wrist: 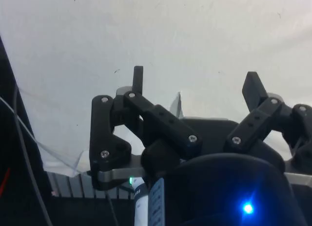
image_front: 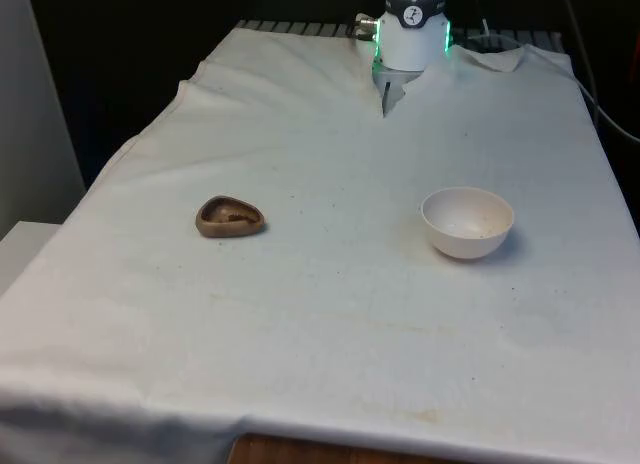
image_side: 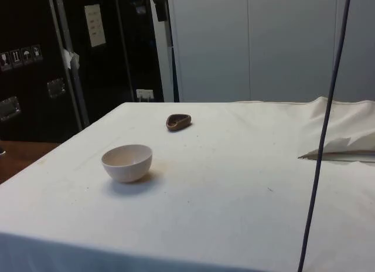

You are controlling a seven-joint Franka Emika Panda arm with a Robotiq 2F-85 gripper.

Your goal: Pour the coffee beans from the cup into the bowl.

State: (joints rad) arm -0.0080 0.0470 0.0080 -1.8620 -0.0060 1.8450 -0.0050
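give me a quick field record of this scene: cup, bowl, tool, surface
cup: small brown cup, upright on the cloth, dark contents inside, toward the front view's left
bowl: white bowl, upright, apart from the cup, toward the front view's right
tool: tool open, holding nothing, above bare cloth
surface: white cloth
pour: not yet begun

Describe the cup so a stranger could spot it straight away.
On the white cloth, two things stand apart. Toward the front view's left sits the cup: small, brown, low and lopsided, with dark contents. The bowl, toward the right, is white, round and larger.
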